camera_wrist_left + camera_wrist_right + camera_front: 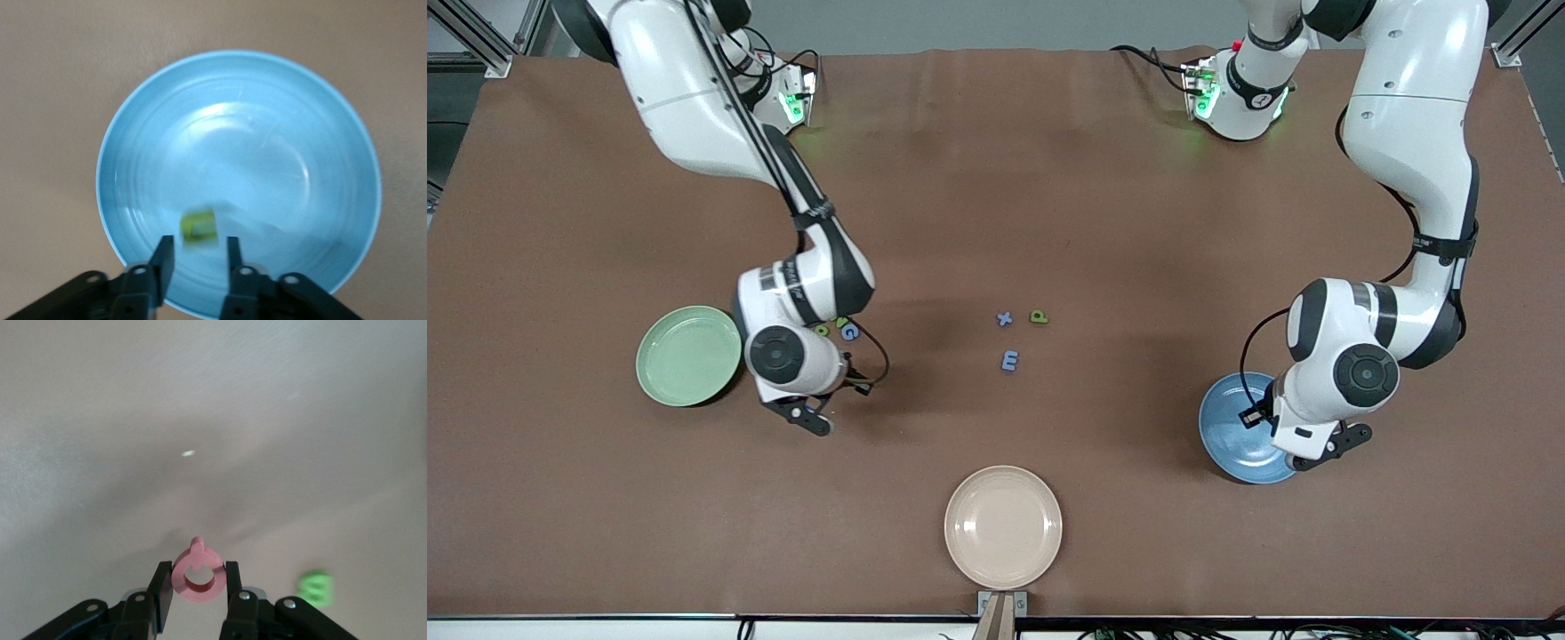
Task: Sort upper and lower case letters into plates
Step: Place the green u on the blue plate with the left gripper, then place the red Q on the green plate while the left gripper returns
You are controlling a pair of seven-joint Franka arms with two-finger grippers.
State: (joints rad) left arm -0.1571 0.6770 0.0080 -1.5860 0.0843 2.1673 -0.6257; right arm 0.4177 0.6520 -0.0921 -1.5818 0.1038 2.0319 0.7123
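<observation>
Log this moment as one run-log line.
left gripper: open over blue plate, yellow-green letter below it | right gripper: shut on pink letter, above the table beside green plate

Legible characters are confined to the loose letter pieces on the counter (996, 222). Near its middle lie a blue "x" (1005, 318), a green "p" (1039, 316) beside it, and a blue "m" (1009, 360) nearer the front camera. A blue "G" (849, 332) lies beside the right arm's wrist. Arm markings are unreadable.
</observation>
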